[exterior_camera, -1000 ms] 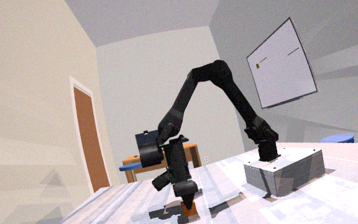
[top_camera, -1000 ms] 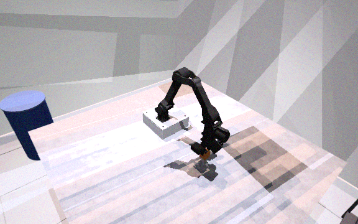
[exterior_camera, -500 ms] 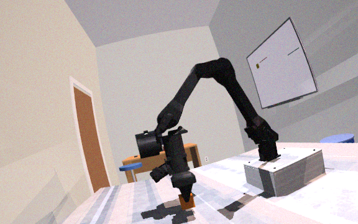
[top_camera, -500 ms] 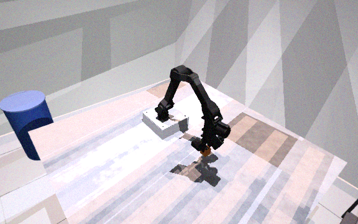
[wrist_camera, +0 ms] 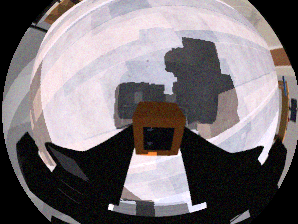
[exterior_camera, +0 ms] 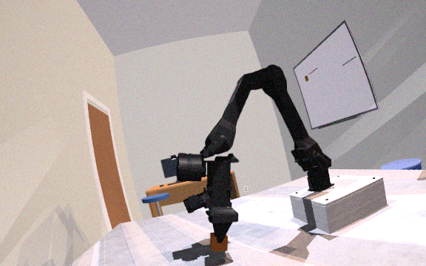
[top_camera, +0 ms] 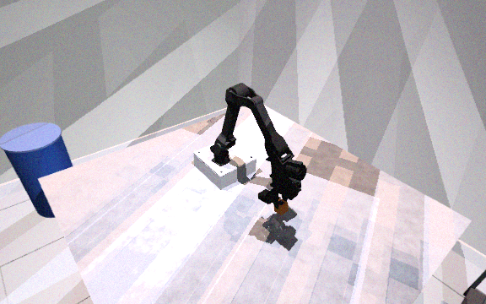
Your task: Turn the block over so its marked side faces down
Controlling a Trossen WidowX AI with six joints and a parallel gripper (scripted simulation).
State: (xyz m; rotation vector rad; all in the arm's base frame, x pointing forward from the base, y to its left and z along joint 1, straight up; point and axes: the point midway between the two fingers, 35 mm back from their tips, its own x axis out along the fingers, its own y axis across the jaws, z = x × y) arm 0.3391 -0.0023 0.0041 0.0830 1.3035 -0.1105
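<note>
The orange block [top_camera: 281,208] [exterior_camera: 223,247] [wrist_camera: 159,112] is between the fingers of my gripper [top_camera: 280,203] [exterior_camera: 220,238] [wrist_camera: 157,128], which is shut on it. In the wrist view, a finger presses on each side of the block. The block's marked side, a dark square [wrist_camera: 159,138] with an orange-brown border, faces up toward the wrist camera. The gripper points down, and the block appears slightly above the table [top_camera: 175,253] [exterior_camera: 265,255] [wrist_camera: 90,75], with shadow below it. The block's underside is hidden.
The arm's white base box [top_camera: 222,175] [exterior_camera: 357,207] stands on the table behind the gripper. A blue cylinder [top_camera: 36,169] stands beyond the table's left edge in the top view. Dark arm shadows [top_camera: 283,232] [wrist_camera: 197,80] lie near the block.
</note>
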